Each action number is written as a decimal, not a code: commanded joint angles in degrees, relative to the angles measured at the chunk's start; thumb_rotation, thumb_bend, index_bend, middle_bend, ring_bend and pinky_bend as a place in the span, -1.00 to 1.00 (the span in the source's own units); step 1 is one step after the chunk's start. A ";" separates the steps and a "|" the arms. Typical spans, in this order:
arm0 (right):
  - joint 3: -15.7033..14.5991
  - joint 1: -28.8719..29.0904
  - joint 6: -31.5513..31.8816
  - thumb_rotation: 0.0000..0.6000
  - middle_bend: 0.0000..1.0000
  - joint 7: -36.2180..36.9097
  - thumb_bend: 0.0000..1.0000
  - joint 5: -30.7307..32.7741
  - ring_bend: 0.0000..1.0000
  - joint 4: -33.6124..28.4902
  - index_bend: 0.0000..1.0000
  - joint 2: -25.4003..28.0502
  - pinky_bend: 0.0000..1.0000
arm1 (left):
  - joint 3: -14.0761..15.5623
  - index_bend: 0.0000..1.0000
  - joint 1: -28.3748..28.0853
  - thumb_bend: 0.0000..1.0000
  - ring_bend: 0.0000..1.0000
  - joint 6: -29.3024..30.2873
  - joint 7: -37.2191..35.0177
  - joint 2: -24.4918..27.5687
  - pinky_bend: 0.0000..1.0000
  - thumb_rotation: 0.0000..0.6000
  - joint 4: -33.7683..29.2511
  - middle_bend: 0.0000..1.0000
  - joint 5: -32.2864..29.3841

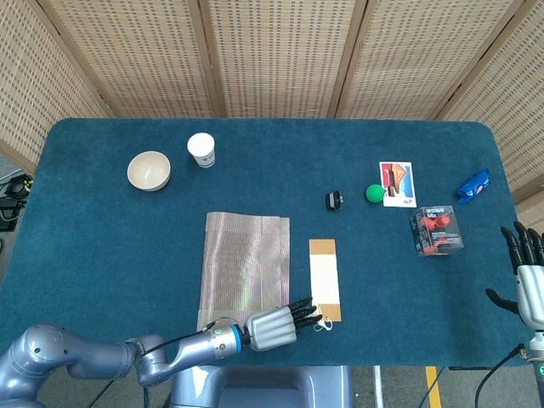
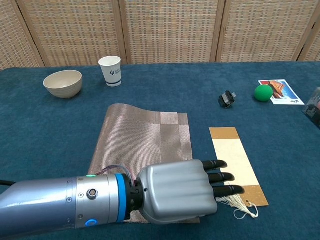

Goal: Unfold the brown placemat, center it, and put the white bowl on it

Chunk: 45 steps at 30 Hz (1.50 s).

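The brown placemat lies folded near the table's front middle, also visible in the chest view as the placemat. My left hand lies flat over its near right corner, fingers stretched toward the right; in the chest view the left hand hides that corner, and I see nothing gripped. The white bowl stands empty at the far left, well apart from the mat, and the bowl shows in the chest view too. My right hand hangs open off the table's right edge.
A white paper cup stands beside the bowl. A tan and white bookmark with a tassel lies right of the mat, by my left fingertips. Further right are a black clip, a green ball, a picture card, a clear box and a blue packet.
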 commanded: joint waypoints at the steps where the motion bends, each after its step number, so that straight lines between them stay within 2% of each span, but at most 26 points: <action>1: -0.04 -0.04 0.13 1.00 -1.00 0.07 -1.00 -0.17 -1.00 -0.11 -0.90 0.07 -1.00 | -0.39 0.42 0.51 0.03 -1.00 1.40 0.47 1.15 -1.00 1.00 -1.35 -1.00 -0.12; 6: -0.16 -0.15 0.50 1.00 -1.00 0.20 -1.00 -0.71 -1.00 -0.46 -0.89 0.24 -1.00 | -0.79 0.42 2.85 0.03 -1.00 5.71 1.98 5.31 -1.00 1.00 -6.09 -1.00 -0.56; 13: -0.63 -0.18 0.87 1.00 -1.00 0.04 -1.00 -1.96 -1.00 -1.07 -0.89 0.29 -1.00 | -0.35 0.42 8.16 0.03 -1.00 13.76 2.78 14.89 -1.00 1.00 -15.20 -1.00 -1.49; 18: -0.93 -0.27 1.29 1.00 -1.00 -0.20 -1.00 -2.83 -1.00 -1.59 -0.88 0.31 -1.00 | 1.00 0.42 13.22 0.03 -1.00 20.85 0.70 21.98 -1.00 1.00 -20.08 -1.00 -1.89; 23: -1.60 -0.28 1.68 1.00 -1.00 -0.91 -1.00 -4.49 -1.00 -2.40 -0.87 0.27 -1.00 | 3.72 0.42 21.40 0.06 -1.00 30.60 -1.97 28.95 -1.00 1.00 -24.61 -1.00 -3.60; 31: -2.34 -0.33 2.54 1.00 -1.00 -1.46 -1.00 -6.89 -1.00 -4.02 -0.87 0.43 -1.00 | 7.40 0.39 30.94 0.06 -1.00 38.98 -5.21 35.59 -1.00 1.00 -26.07 -1.00 -6.53; 38: -3.20 -0.20 2.53 1.00 -1.00 -2.01 -1.00 -8.89 -1.00 -5.32 -0.87 0.60 -1.00 | 8.24 0.36 37.33 0.06 -1.00 42.52 -11.46 37.99 -1.00 1.00 -23.39 -1.00 -11.32; 42: -3.48 -0.04 2.38 1.00 -1.00 -1.57 -1.00 -9.64 -1.00 -5.74 -0.87 0.76 -1.00 | 8.82 0.22 38.93 -0.02 -1.00 40.48 -14.01 38.82 -1.00 1.00 -21.12 -1.00 -14.12; 43: -3.50 0.01 2.33 1.00 -1.00 -1.49 -1.00 -9.74 -1.00 -5.78 -0.87 0.81 -1.00 | 8.91 0.09 39.12 -0.13 -1.00 39.81 -14.22 39.06 -1.00 1.00 -21.04 -1.00 -14.90; 45: -3.58 0.10 2.19 1.00 -1.00 -1.37 -1.00 -9.92 -1.00 -5.89 -0.87 0.89 -1.00 | 8.96 -0.46 39.37 -0.59 -1.00 37.98 -14.39 39.67 -1.00 1.00 -21.23 -1.00 -16.95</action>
